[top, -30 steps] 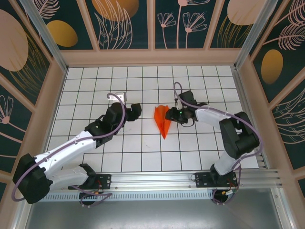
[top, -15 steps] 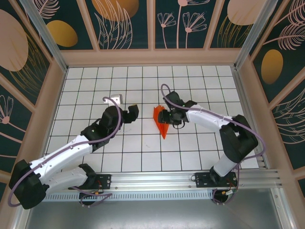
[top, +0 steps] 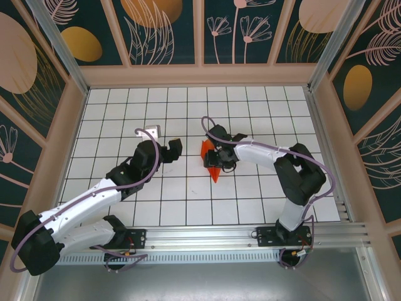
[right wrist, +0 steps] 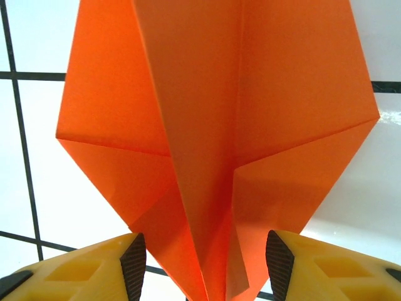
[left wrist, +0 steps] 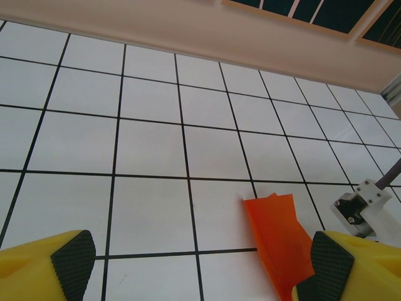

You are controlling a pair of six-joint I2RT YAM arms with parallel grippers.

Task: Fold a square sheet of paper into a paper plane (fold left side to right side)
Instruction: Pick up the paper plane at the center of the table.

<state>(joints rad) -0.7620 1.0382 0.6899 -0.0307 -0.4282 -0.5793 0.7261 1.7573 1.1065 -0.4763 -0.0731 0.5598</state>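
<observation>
The orange paper plane (top: pixel 213 174), a pointed dart with a centre crease, lies mid-table with its tip toward the arms. My right gripper (top: pixel 218 157) sits over its middle. In the right wrist view the plane (right wrist: pixel 213 125) rises between the two black pads (right wrist: pixel 134 263), which stand apart on either side of its folds, so the gripper (right wrist: pixel 205 266) is open. My left gripper (top: pixel 170 150) hovers about one tile left of the plane, jaws wide open and empty. In the left wrist view the plane (left wrist: pixel 279 235) lies just inside the gripper's (left wrist: pixel 202 266) right finger.
The white grid table (top: pixel 188 200) is walled by a beige rail (top: pixel 200 75) at the back and panels at both sides. The right arm's wrist (left wrist: pixel 366 204) shows at the right of the left wrist view. Cables loop above both wrists.
My right gripper has slid left onto the plane's middle, and its jaws have widened a little. The left gripper has opened wider and drawn back slightly left.
</observation>
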